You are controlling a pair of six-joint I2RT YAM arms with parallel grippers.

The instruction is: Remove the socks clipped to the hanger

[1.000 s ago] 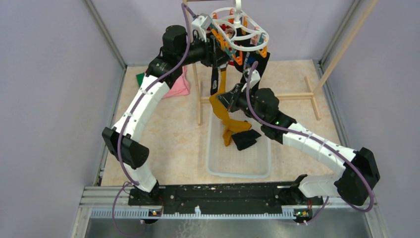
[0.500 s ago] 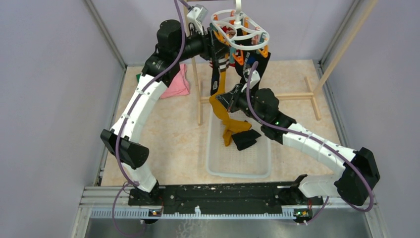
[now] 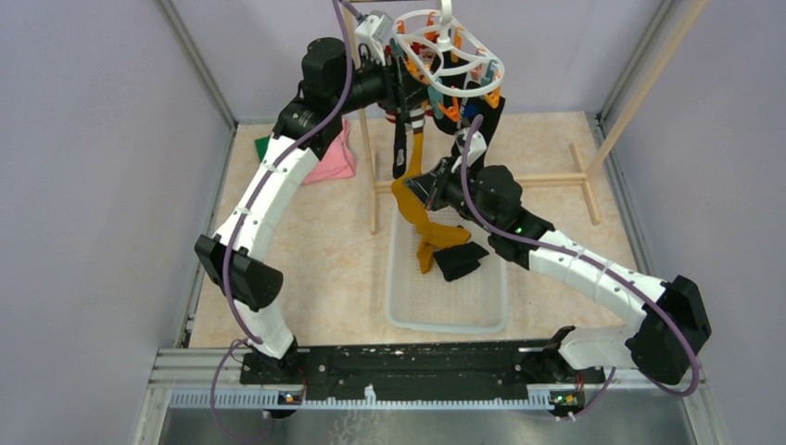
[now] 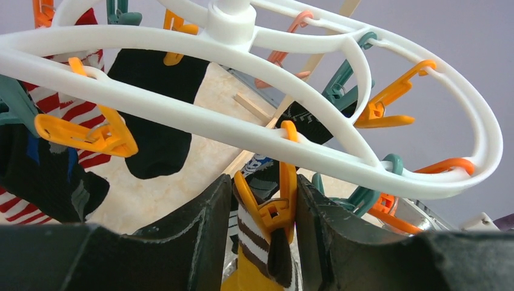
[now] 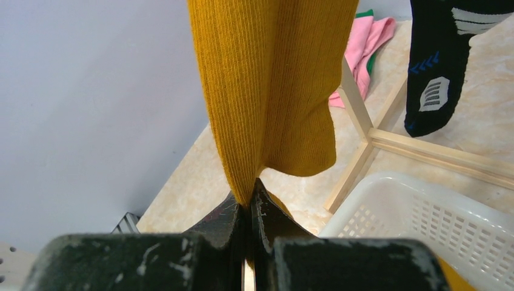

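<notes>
Now the left gripper (image 4: 263,203) has tightened onto the orange peg (image 4: 286,182) under the hanger (image 4: 182,115). Right gripper (image 5: 250,200) still pinches the mustard sock (image 5: 267,79).

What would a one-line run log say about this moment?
left pincer: clamped on orange peg of hanger | right pincer: shut on mustard sock | sock: clipped, not yet released

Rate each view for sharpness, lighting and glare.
Top external: even, soft light, only faint shadows, sharp throughout. Left wrist: the white hanger is crisp and bright, close to washed out at its hub, while the left tool reads dark and low in detail. Right wrist: the mustard sock shows sharp ribbing, the right tool is in shadow, and the basket is slightly soft.
</notes>
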